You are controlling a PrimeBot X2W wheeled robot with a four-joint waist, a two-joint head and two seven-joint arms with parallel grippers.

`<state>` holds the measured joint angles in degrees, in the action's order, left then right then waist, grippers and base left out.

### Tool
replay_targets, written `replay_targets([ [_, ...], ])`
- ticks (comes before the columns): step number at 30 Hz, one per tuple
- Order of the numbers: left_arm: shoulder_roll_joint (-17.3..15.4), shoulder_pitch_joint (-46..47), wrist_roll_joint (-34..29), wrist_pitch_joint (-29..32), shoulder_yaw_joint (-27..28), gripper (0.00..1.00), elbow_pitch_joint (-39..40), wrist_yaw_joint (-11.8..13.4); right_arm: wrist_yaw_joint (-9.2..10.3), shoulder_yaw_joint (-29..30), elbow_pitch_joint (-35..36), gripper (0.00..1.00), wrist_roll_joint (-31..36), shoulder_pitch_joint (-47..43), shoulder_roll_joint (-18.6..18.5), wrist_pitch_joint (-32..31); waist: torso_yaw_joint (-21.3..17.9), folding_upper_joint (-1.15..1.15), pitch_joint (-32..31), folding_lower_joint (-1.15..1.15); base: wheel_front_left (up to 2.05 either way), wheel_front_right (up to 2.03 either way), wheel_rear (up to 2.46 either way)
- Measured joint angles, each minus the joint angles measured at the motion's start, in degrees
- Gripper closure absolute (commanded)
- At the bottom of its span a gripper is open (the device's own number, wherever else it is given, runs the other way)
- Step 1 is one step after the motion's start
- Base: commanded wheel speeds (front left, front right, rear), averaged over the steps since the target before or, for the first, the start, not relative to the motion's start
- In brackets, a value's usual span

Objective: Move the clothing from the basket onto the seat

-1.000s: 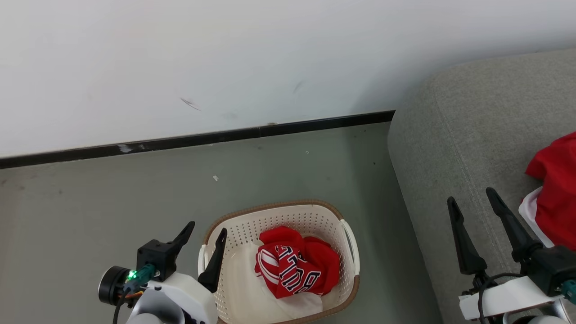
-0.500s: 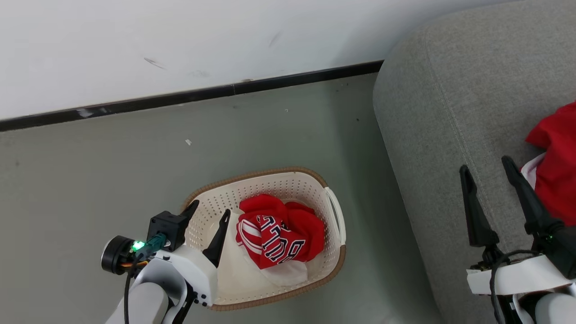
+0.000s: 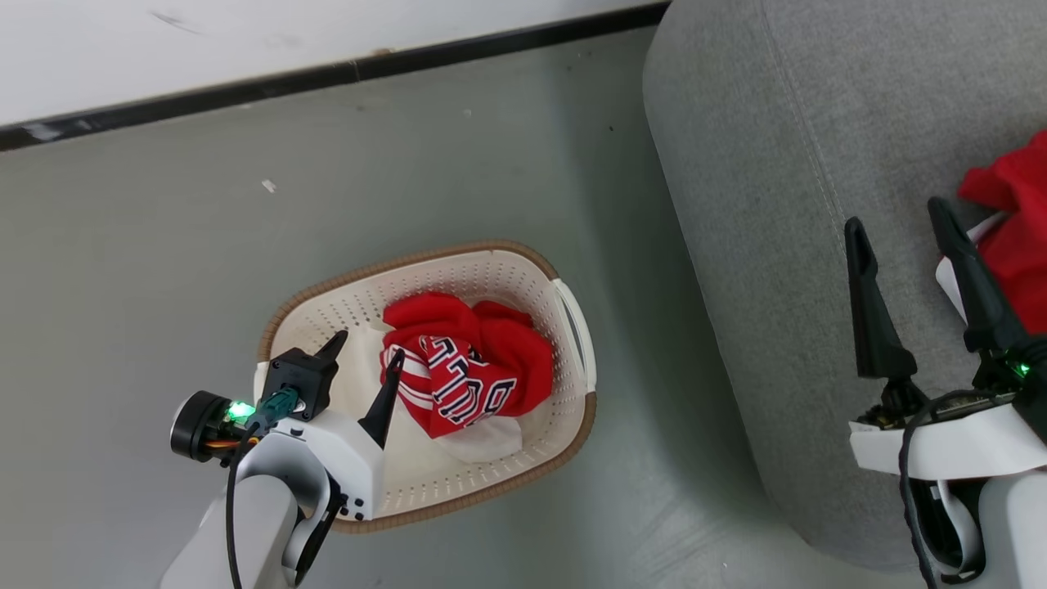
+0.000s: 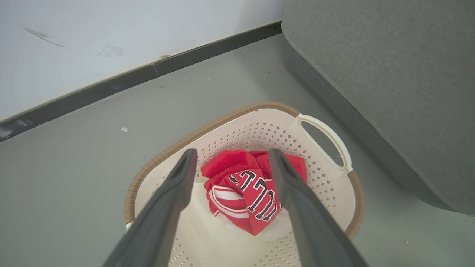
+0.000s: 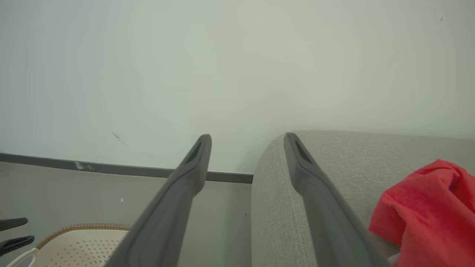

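The head camera has tipped downward over the last second, so the whole picture has slid. The wall has almost left the top edge, and the laundry basket [image 3: 458, 250] sits higher in the head view. That shift is the camera's, not the basket's: it stands on the grey-green floor [image 3: 164, 237] near the end of the grey sofa [image 3: 752, 164], not touching it.

The real change is where the left claw [image 3: 370, 343] stands relative to the basket. A second ago its fingers were at the left rim. Now they are inside the rim's outline, above the pale bottom, with the nearer fingertip just beside the crumpled red jersey [image 3: 470, 368]. This claw is spread wide and holds nothing. In the left wrist view the jersey lies between and beyond the two fingers, bunched toward the basket's far side with its black white-edged lettering facing up. A pale layer shows under it, and I cannot tell whether that is fabric or basket bottom.

The right claw [image 3: 895, 213], also spread wide and empty, hangs over the sofa just beside a second red garment [image 3: 1010, 221] with white trim that already lies on the cushion.

So the task looks partly done, with one piece on the seat and one left in the basket. The left arm appears to be on its approach. The next move probably calls for lowering onto a raised fold and closing there. The risk is pinching too thin a layer or snagging the perforated wall.
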<state>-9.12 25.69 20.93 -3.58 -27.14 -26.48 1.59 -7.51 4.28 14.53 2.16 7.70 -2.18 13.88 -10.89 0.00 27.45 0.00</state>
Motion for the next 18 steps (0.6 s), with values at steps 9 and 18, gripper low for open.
replay_targets([
  [9, -0.2, 2.4, -0.5, -1.5, -0.2, 0.00, -2.8, -0.2, 0.00, 0.7, 0.0, 0.00, -1.7, 4.2, 0.0, 0.3, -2.5, 0.00, 4.9, 0.00, 0.00, 0.00, 0.00],
  [18, 0.4, 4.0, -0.8, -2.6, -0.2, 0.00, -5.8, -0.2, 0.00, -0.1, -0.1, 0.00, -3.7, 8.2, 0.0, 0.3, -4.9, 0.00, 9.0, 0.00, 0.00, 0.00, 0.00],
])
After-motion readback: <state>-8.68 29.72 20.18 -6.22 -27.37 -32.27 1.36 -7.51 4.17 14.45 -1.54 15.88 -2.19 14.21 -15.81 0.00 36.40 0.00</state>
